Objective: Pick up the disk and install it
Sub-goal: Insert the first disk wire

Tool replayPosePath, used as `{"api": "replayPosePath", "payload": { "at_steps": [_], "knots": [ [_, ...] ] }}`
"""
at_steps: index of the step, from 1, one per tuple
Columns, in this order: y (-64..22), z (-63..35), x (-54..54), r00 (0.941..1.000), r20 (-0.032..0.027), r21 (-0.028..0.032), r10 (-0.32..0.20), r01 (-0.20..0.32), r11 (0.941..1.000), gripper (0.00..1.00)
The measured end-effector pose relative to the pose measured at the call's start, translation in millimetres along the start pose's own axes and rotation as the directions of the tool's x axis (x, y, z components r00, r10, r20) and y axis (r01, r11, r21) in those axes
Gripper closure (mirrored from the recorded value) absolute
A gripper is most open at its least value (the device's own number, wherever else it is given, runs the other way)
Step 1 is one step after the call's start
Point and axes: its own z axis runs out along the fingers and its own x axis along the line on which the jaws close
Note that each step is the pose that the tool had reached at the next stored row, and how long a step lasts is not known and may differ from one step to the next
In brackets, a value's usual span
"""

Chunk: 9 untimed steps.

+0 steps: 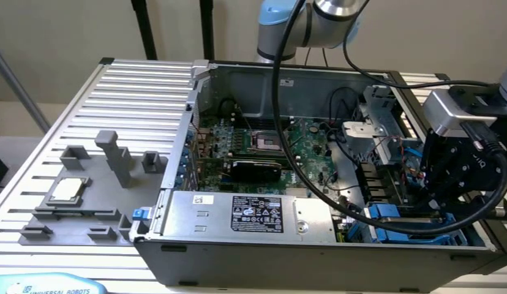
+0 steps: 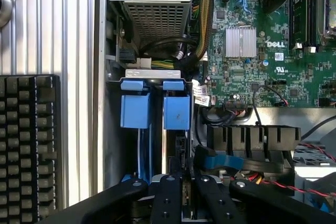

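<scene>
The disk [image 2: 176, 113] stands on edge in the drive bay at the case's front corner, showing its blue carrier and thin silver edge. A second blue carrier [image 2: 135, 109] sits in the slot beside it. My gripper [image 2: 185, 181] hangs right over the disk, its black fingers [image 2: 168, 198] pressed close on either side of the narrow edge. In the exterior view the gripper [image 1: 425, 205] reaches down into the case at that view's right, just above the blue carriers [image 1: 390, 214].
The open computer case [image 1: 319, 257] lies on a slatted table. Inside are a silver power supply [image 1: 253, 214] with a black label, the motherboard [image 1: 262, 141] and black cables [image 2: 231, 161] beside the bay. A grey fixture [image 1: 82, 214] holds a small square chip [image 1: 65, 190]. A keyboard [image 2: 29, 140] lies beside the case.
</scene>
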Motion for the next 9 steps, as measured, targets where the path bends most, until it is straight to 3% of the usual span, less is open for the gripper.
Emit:
{"api": "replayPosePath", "payload": {
  "at_steps": [6,7,9],
  "knots": [
    [0.0,-1.0,0.0,1.0000,0.0006,0.0000,0.000,0.000,1.0000,0.82],
    [0.1,-2.0,-0.1,1.0000,0.0004,0.0000,0.000,0.000,1.0000,0.76],
    [0.3,-4.6,-0.1,1.0000,0.0005,0.0000,0.000,0.000,1.0000,0.76]
  ]
}}
